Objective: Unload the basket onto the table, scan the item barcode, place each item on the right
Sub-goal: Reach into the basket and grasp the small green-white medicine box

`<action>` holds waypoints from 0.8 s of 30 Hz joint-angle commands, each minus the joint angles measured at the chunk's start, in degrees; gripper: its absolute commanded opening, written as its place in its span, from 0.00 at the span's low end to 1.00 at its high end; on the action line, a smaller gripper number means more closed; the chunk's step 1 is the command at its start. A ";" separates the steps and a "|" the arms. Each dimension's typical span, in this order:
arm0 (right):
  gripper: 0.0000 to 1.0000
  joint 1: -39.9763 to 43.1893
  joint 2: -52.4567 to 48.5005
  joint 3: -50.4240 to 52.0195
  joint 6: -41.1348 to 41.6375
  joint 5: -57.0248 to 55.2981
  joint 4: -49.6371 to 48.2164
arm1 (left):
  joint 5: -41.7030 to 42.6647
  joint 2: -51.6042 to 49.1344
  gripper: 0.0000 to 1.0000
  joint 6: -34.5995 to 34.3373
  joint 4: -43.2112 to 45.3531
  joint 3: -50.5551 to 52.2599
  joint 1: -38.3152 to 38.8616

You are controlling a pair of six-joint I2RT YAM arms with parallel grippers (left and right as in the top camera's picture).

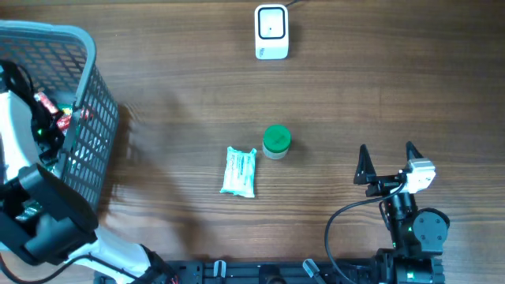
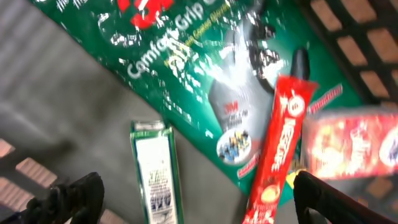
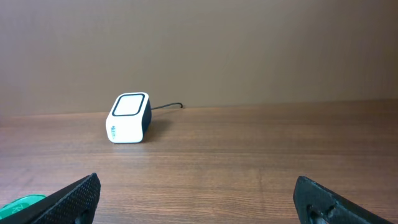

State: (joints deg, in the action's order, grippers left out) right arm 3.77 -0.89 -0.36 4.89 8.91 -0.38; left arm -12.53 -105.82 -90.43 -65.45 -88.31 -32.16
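Hovering in the basket (image 1: 88, 49), the left claw (image 2: 199, 194) gapes wide and empty above a green 3M pack (image 2: 186, 68) reading "Comfort Grip", a red Nescafé stick (image 2: 280, 143) and a green-white carton (image 2: 155, 174). The right claw (image 1: 387, 164), wide open and empty, faces the barcode scanner (image 1: 271, 31) across the counter (image 1: 173, 95).

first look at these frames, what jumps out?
The grey mesh basket at far left stands out, with the left arm down inside it. Its open fingers hang over a glossy green pack and a red stick sachet. In the centre, a green-lidded jar sits beside a white packet, and the white scanner is at the top of the overhead view.
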 commanded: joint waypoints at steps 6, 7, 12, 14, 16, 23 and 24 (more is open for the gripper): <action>1.00 -0.22 0.35 0.07 -0.39 -0.42 -0.17 | -0.61 -0.11 0.98 1.51 0.76 -0.52 7.45; 1.00 -0.22 0.35 0.07 -0.37 -0.42 -0.17 | -1.03 -0.26 0.99 1.53 0.83 -0.52 7.89; 1.00 -0.22 0.35 0.07 -0.37 -0.42 -0.17 | -2.32 -3.67 1.00 1.57 0.85 -0.52 8.26; 1.00 -0.22 0.35 0.07 -0.37 -0.42 -0.17 | -1.84 -5.33 1.00 1.57 0.83 -0.50 8.28; 1.00 -0.22 0.35 0.07 -0.37 -0.42 -0.17 | 1.40 -7.65 1.00 1.57 0.74 -0.52 8.26; 1.00 -0.22 0.35 0.07 -0.37 -0.42 -0.17 | 7.61 -11.72 1.00 1.55 0.46 -0.46 8.31; 1.00 -0.22 0.35 0.07 -0.39 -0.42 -0.17 | 7.80 -11.89 1.00 1.55 0.44 -0.33 8.33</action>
State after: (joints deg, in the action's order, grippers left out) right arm 3.77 -0.89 -0.36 4.89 8.88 -0.38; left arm -8.27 -116.07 -88.95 -64.47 -88.38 -24.45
